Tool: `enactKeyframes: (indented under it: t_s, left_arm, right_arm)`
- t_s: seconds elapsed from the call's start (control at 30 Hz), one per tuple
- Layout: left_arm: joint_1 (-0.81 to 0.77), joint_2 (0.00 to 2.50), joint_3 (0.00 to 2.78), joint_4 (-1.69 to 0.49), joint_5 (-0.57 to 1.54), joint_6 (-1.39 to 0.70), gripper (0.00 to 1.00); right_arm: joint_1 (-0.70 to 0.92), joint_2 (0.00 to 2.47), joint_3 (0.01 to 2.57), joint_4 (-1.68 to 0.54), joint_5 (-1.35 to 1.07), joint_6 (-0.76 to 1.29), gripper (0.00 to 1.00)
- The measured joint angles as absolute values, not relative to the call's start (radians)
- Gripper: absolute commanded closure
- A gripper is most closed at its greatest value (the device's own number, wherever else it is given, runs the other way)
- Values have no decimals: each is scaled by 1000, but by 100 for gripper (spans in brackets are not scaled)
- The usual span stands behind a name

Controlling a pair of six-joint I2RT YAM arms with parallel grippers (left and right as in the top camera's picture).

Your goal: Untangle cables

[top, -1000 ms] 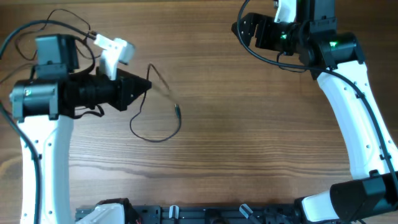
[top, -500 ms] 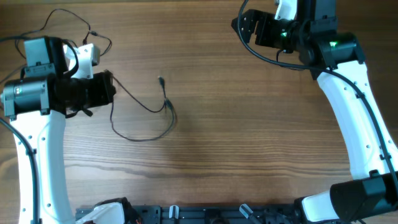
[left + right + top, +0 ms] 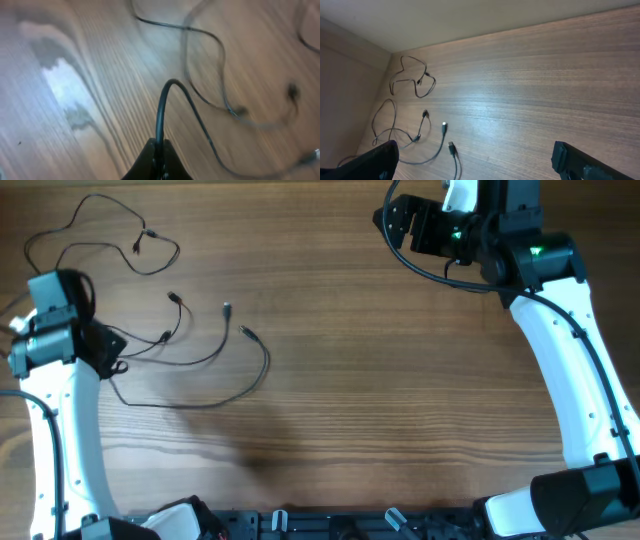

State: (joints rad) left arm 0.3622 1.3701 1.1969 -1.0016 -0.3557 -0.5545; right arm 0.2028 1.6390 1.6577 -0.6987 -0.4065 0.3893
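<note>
Now left tool [image 3: 159, 152] pinches cable [image 3: 161, 107]; remaining cables [image 3: 247, 332] lie rightward, nearby.

One desk [image 3: 400, 430], one left claw [image 3: 159, 150], one right claw [image 3: 475, 162]. Near the left claw: one separate looped cable [image 3: 136, 246] and one cable cluster [image 3: 266, 360] showing four free plug ends [image 3: 227, 308].

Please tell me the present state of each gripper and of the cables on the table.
left gripper: shut on one cable.
right gripper: open, holding nothing.
held cable: pinched, arching out of the closed fingers.
far cable: lying loose, looped, apart from the others.
near cables: spread out, strands crossing.
</note>
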Motion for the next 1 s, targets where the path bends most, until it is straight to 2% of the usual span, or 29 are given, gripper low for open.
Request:
enactKeyframes:
  t_s: [0.27, 0.57, 0.67, 0.77, 0.83, 0.97, 1.0]
  left_arm:
    - [567, 1374, 1036, -720, -506, -617, 96]
    - [760, 1381, 1032, -477, -592, -457, 94]
    - [791, 1408, 1032, -435, -599, -442, 89]
    - [805, 1461, 1032, -390, -602, -430, 70]
    - [815, 1512, 1032, -352, -603, -424, 62]
    - [826, 1605, 1031, -279, -603, -422, 62]
    - [827, 1623, 1029, -233, -602, -414, 59]
  right_arm:
    - [203, 1639, 1658, -699, -402, 389, 0]
    - [203, 1639, 1658, -699, -369, 389, 0]
    - [203, 1639, 1658, -700, -357, 389, 0]
    - [203, 1639, 1658, -702, -356, 389, 0]
    - [203, 1639, 1658, -703, -354, 389, 0]
    - [203, 1639, 1658, -706, -354, 389, 0]
    - [203, 1639, 1658, -713, -354, 389, 0]
